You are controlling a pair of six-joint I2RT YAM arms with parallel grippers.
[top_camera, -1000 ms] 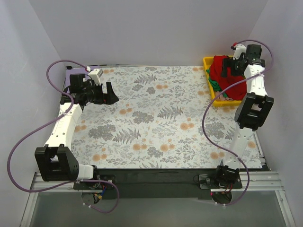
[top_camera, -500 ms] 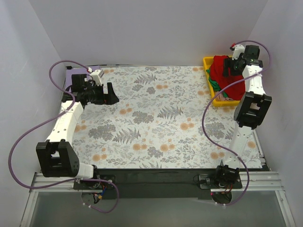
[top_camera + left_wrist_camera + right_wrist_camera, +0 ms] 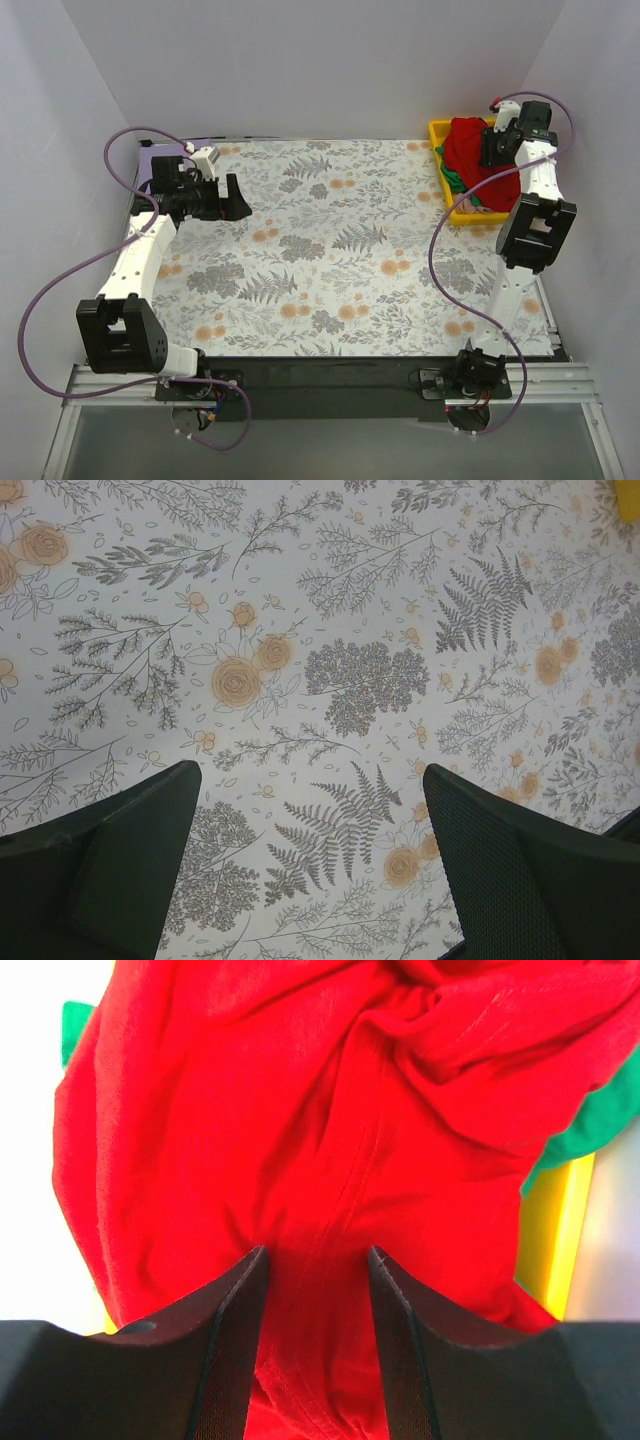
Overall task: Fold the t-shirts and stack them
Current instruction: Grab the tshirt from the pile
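Right wrist view, right jaws narrower than a second ago, straddling a red t-shirt (image 3: 300,1110) fold, clamping unclear, left jaws unchanged, wide apart.

tray (image 3: 436,128) at far-right corner of table cloth (image 3: 330,230) | top t-shirt (image 3: 463,145) heaped in tray, over lower t-shirt (image 3: 600,1125) | right end effector (image 3: 315,1255) straddles top t-shirt's fold | left end effector (image 3: 310,770) above table cloth, far-left
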